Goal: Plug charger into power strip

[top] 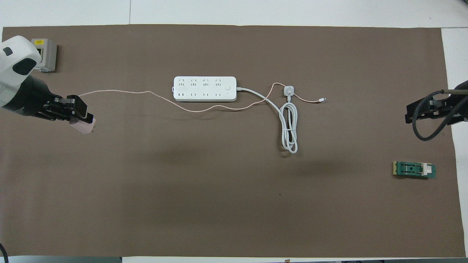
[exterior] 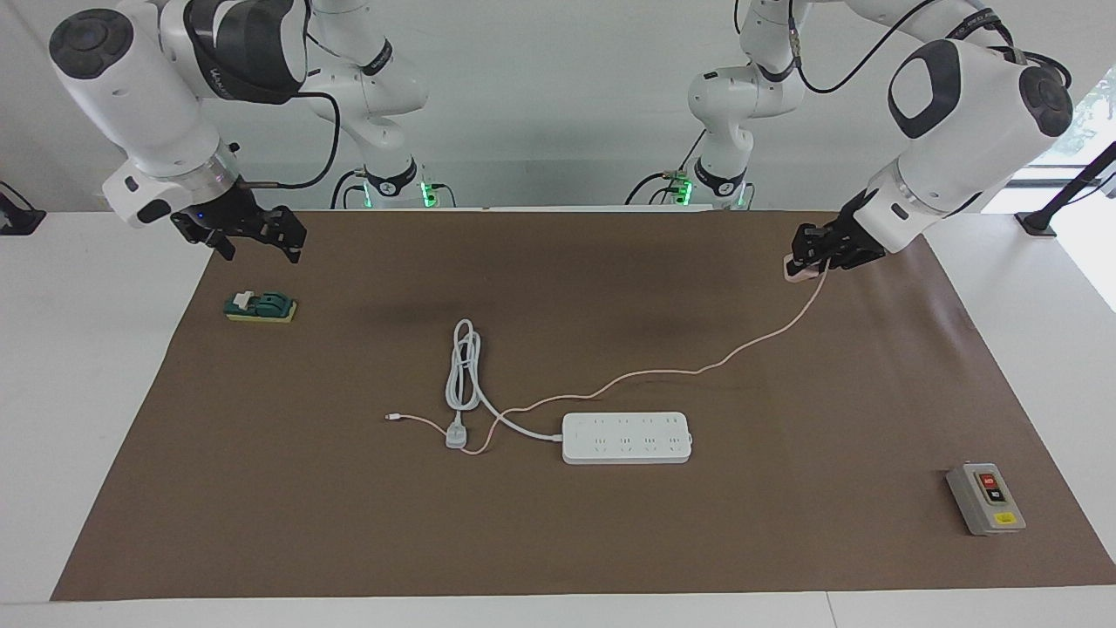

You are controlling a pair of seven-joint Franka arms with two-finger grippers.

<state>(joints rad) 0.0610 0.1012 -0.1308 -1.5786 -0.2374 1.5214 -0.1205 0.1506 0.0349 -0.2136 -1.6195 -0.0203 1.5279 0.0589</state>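
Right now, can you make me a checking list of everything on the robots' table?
Surface: brown mat over a white table.
Job's things: charger in the air, not plugged in; power strip flat on the mat.
Clutter: grey button box toward the left arm's end; green switch toward the right arm's end.
Grippers: left gripper shut on the charger; right gripper open, over the mat's edge, waiting.
Cables: pink cable trails from the charger; grey-white cord coiled beside the strip.
Surroundings: white wall.
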